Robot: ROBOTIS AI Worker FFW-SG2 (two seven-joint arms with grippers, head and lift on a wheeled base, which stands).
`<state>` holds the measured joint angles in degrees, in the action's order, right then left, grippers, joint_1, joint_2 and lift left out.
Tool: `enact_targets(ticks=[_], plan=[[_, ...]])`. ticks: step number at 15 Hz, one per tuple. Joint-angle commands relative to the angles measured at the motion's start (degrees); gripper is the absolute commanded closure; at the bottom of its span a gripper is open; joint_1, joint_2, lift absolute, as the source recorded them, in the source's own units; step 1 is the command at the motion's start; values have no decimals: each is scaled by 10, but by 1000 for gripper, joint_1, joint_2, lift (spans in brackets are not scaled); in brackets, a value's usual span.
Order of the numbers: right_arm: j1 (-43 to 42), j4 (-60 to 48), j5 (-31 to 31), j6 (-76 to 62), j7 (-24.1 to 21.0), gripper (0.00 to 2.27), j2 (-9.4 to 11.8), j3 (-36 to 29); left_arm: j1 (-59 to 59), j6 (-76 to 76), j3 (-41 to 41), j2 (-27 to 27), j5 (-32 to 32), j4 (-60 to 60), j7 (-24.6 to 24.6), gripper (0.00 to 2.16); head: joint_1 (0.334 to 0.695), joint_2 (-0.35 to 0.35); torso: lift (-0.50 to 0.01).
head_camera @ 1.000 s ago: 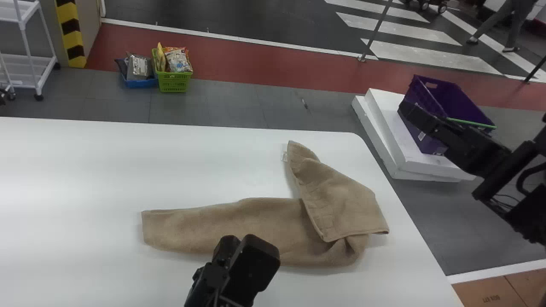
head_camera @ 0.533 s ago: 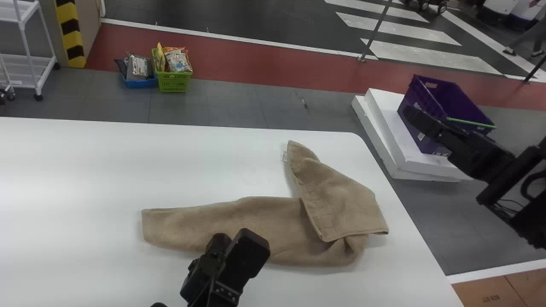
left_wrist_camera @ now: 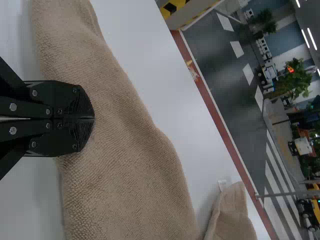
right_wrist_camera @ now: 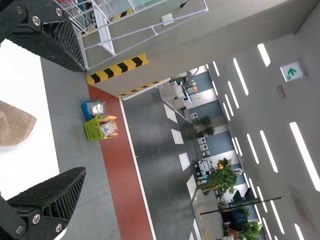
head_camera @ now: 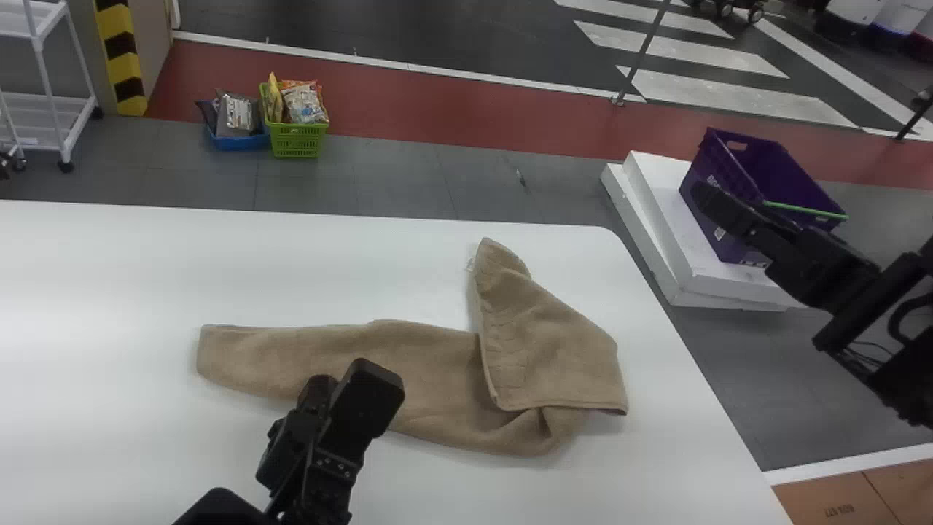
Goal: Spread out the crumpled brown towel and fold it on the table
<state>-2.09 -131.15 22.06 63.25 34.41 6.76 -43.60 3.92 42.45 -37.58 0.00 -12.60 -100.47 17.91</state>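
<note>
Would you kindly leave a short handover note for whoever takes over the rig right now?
Left gripper: fingers together at the near edge of the crumpled brown cloth towel, seemingly gripping it.
Right gripper: open, empty, out beyond the right edge of the smooth white table.
Towel: on the table, a long strip with its right part doubled over, pointing toward the far edge.
Done: not spread flat, not neatly folded.
Left: open it out, smooth it, fold it.

Head view: bright, soft glare on the tabletop (head_camera: 80, 306) at left of frame; faint, soft-edged shadows along the towel (head_camera: 547, 335). Right wrist view: lit ceiling strips (right_wrist_camera: 305, 156) glare at right.
</note>
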Motion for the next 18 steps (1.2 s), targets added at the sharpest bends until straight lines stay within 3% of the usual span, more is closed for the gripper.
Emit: enact_targets(ticks=[1,8,14,18], plan=[[-1,-1,-4,0,-3,117,-1,11,10,2,35,-1,-6,-9,-3,1298,695,-350,-127],[-5,-2,-10,0,-9,117,-2,31,49,-29,197,-1,-9,-37,-54,1298,695,-349,-127],[7,-7,-12,10,-5,134,-3,52,77,-45,314,-1,1,-78,-98,1298,695,-217,-127],[63,-57,-32,14,-7,161,-19,106,155,-51,315,-1,43,-218,-124,1062,695,-165,-127]])
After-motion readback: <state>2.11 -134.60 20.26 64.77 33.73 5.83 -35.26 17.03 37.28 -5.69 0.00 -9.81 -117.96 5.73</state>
